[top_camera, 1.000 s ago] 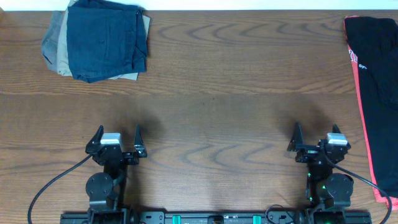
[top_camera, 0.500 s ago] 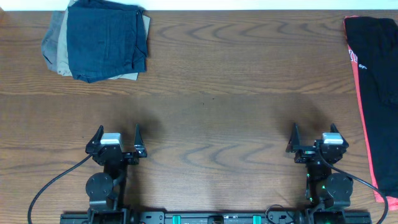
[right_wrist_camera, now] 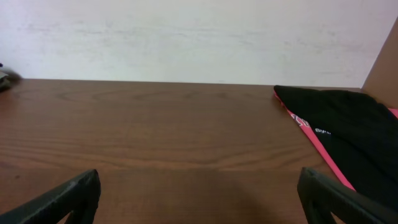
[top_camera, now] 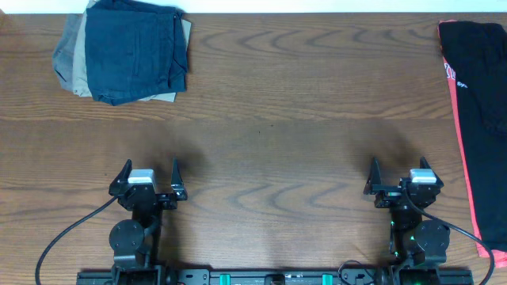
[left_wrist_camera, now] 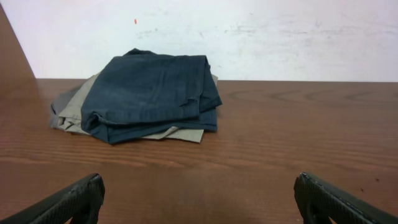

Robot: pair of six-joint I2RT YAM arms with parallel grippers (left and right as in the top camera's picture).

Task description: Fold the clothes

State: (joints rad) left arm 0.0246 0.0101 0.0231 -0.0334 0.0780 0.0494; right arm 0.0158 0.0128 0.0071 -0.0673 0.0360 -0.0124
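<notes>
The dark navy-blue shorts (top_camera: pixel 131 47) lie folded on top of a pile at the table's far left corner. They also show in the left wrist view (left_wrist_camera: pixel 155 93). My left gripper (top_camera: pixel 149 172) is open and empty near the front edge at the left, far from the pile; its fingertips frame bare wood in its wrist view (left_wrist_camera: pixel 199 199). My right gripper (top_camera: pixel 400 170) is open and empty near the front edge at the right; in its wrist view (right_wrist_camera: pixel 199 196) only bare wood lies between the fingers.
Tan folded shorts (top_camera: pixel 77 59) lie under the navy pair, and show in the left wrist view (left_wrist_camera: pixel 78 109). A black garment with a red-pink side stripe (top_camera: pixel 479 103) lies along the right edge, also in the right wrist view (right_wrist_camera: pixel 345 130). A white wall is behind the table.
The right gripper has shifted very slightly to the left. Nothing else has moved.
</notes>
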